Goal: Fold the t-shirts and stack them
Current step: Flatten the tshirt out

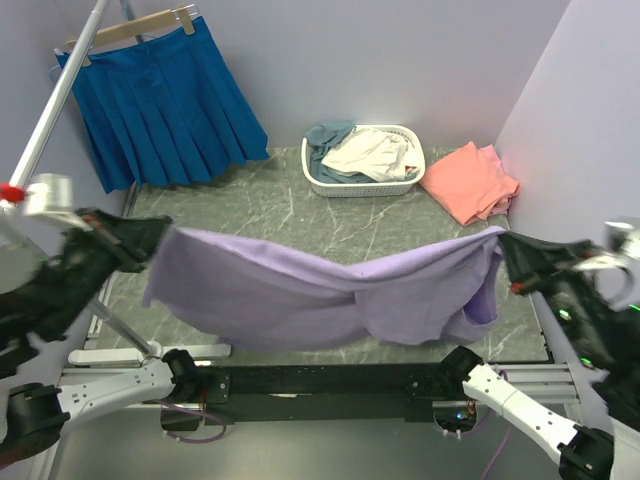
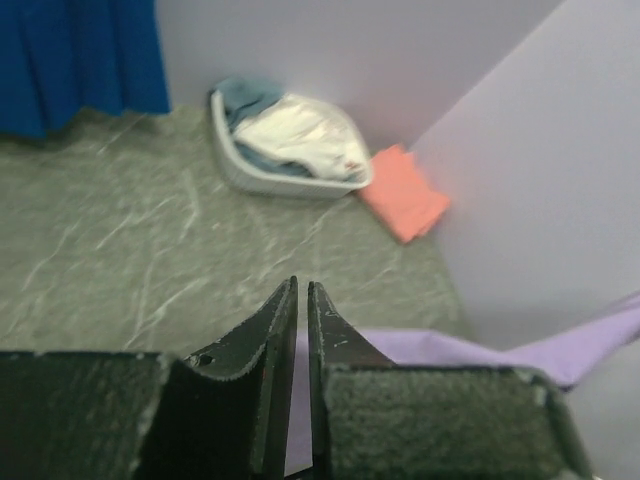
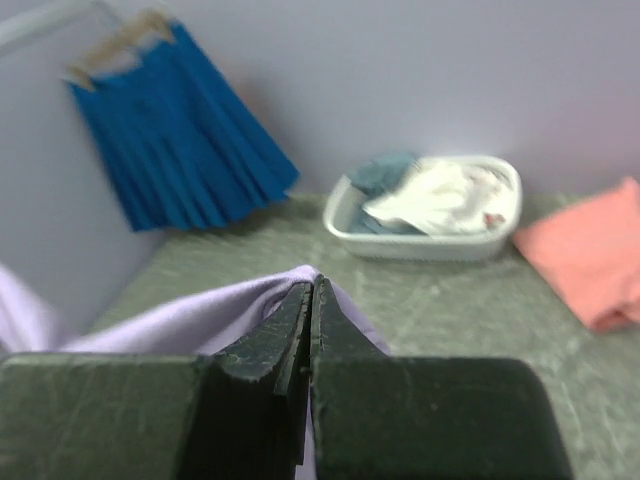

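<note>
Lavender t-shirt (image 1: 330,290) held stretched between 2 grippers, in front of basket (image 1: 362,188), sagging in middle. Left gripper (image 1: 158,234) pinched tight on 1 shirt end, front-left of basket. Right gripper (image 1: 505,248) clamped on opposite end, front-right of basket. Coral-pink t-shirts (image 1: 470,182) lie folded just right of basket. Cream-white t-shirt (image 1: 375,152) and grey-blue t-shirt (image 1: 328,135) piled inside basket.

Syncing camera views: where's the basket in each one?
Top external: basket at back, right of centre.
Left wrist: basket upper middle.
Right wrist: basket right of centre, mid-height.
Shared landmark: coral shirts just right of it in all three.
</note>
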You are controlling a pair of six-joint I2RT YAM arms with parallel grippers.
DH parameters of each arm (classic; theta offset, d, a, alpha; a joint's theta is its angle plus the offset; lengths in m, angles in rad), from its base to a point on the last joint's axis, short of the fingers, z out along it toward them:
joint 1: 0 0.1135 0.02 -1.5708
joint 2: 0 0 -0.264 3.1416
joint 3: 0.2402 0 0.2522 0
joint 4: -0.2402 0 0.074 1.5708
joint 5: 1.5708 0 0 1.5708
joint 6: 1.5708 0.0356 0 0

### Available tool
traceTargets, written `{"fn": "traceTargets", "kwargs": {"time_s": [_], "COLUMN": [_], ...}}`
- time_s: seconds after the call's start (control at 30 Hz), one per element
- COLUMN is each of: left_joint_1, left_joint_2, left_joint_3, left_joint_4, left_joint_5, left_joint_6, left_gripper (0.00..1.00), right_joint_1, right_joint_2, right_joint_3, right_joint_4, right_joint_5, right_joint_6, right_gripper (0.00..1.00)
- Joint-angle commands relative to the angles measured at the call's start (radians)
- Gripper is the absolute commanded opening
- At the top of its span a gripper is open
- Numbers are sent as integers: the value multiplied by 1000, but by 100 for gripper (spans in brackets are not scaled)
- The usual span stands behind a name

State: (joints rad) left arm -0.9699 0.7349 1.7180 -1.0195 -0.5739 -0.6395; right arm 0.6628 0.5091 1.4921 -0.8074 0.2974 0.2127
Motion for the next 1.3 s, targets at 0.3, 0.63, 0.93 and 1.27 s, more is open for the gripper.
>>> {"fn": "traceTargets", "kwargs": {"time_s": [0.3, 0.63, 0.93, 1.27], "left_joint_1": [84, 306, 301, 222], "left_joint_2": [211, 511, 495, 642], "left_joint_3": [-438, -672, -676, -767], "left_joint_4": [269, 641, 386, 285], "left_joint_5": [-414, 265, 678, 646], "left_joint_6": [-105, 106, 156, 129], "left_gripper": [12, 66, 99, 98], "right_joint_1": [-52, -275, -298, -299], "right_joint_2": [403, 695, 753, 703], "right_joint_3": [-378, -325, -285, -348], "right_joint_4": [410, 485, 448, 445], "right_joint_5": [365, 181, 89, 28], "right_joint_6": [-30, -36, -38, -19], "right_gripper": [1, 0, 0, 0]}}
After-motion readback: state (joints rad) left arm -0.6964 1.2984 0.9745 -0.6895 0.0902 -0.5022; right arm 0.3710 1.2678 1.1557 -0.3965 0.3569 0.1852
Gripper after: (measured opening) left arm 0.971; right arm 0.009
